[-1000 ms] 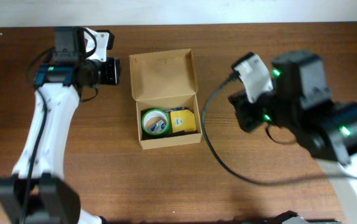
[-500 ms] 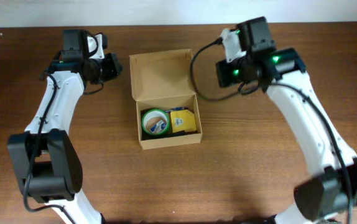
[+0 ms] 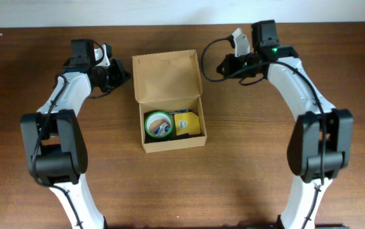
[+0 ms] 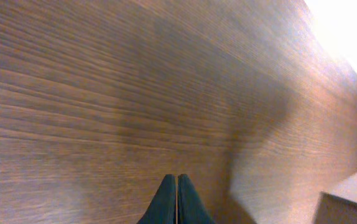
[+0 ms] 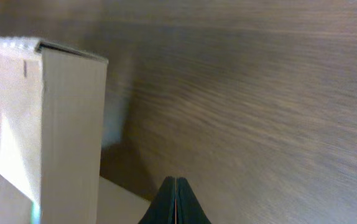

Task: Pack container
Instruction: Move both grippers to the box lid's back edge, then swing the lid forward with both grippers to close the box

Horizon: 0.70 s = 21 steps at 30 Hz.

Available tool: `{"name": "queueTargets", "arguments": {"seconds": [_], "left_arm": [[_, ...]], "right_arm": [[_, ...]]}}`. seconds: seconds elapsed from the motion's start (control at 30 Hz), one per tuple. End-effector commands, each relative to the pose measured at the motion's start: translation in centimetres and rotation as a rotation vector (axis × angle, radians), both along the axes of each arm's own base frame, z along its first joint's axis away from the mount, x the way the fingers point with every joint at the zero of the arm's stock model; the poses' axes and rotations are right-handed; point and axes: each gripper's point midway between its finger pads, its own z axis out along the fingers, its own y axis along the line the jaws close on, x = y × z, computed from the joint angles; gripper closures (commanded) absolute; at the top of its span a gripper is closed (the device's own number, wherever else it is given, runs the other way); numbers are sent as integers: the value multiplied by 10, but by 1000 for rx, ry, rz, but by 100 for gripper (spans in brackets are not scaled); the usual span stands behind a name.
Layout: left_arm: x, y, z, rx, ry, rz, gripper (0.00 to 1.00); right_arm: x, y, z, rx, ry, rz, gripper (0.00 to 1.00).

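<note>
A small tan cardboard container (image 3: 172, 144) sits open near the middle of a dark wooden table (image 3: 265, 172), flanked by two white-and-black robot arms. Its hinged lid (image 3: 166, 76) is raised on the far side, the plain inner face turned toward the overhead camera. Whether the lid stands fully upright or leans back cannot be judged from above. Inside the box, a green-rimmed roll of tape (image 3: 158, 124) lies flat in the left half. A yellow packet (image 3: 189, 124) with dark print lies just beside it in the right half.

The left gripper (image 3: 125, 75) is low over the table just beside the lid's left edge, pointing toward it. Its dark fingers (image 4: 169, 202) are pressed together with nothing between them, as the left wrist camera shows, and a pale corner of cardboard sits in the lower right of that view.

The right gripper (image 3: 220, 66) takes the matching post at the lid's right edge — its fingers (image 5: 166, 202) likewise together and empty. Their tips are aimed at bare wood near the foot of the lid, and the cardboard's pale side rises at the left of the right wrist view. A black cable (image 3: 209, 51) loops from the right arm above the table — near the lid's far right corner.
</note>
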Motion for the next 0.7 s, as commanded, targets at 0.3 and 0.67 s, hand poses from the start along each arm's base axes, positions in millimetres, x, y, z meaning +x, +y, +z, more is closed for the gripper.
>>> {"name": "queueTargets", "arguments": {"seconds": [0.3,0.67], "left_arm": [[4,-58,12,-97,-47,-100,98],[11,-76,36,-193,-147,-184,98]], "right_arm": [[0,51,-19,237,91,75,96],[-11,64,-8,318,110,138,96]]}}
